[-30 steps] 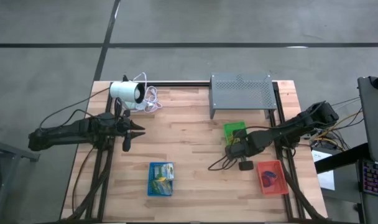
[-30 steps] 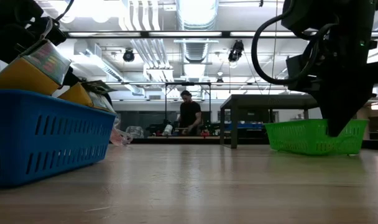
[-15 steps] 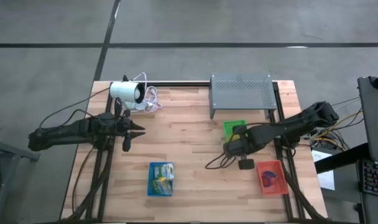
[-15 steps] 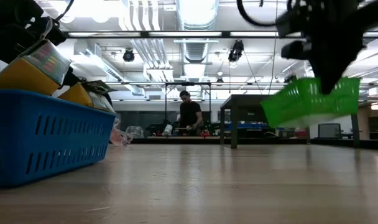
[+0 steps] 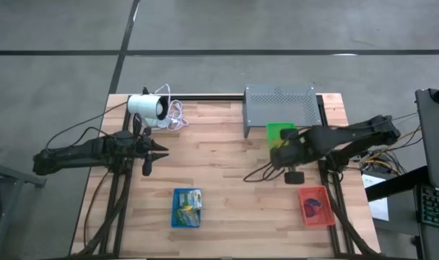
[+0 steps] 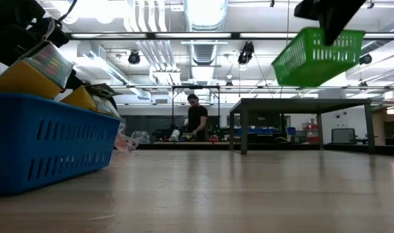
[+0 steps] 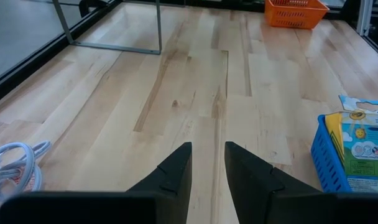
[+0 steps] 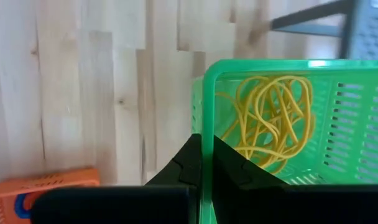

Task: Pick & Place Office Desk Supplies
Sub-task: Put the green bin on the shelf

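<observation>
My right gripper is shut on a green tray, which hangs high over the table's right half in the low view. A tangle of yellow rubber bands lies inside the tray. In its own wrist view my right gripper straddles the tray's rim. My left gripper waits open over the table's left side, nothing between its fingers. My right gripper pinches the green tray's rim on the wall nearest the table's front edge, one finger inside the tray and one outside. The fingers come from above, pointing down. The tray is lifted clear of the table and hangs tilted.
A blue tray with packets stands near the front middle, a red-orange tray at the front right. A grey perforated stand is at the far right, just beyond the green tray. A white cylinder with coiled cable lies far left.
My right gripper has risen steeply, still shut on the green tray. The tray stood on the table a second ago; now it is lifted clear, high above the table and tilted. In the high view both have shifted a little toward the grey stand.
</observation>
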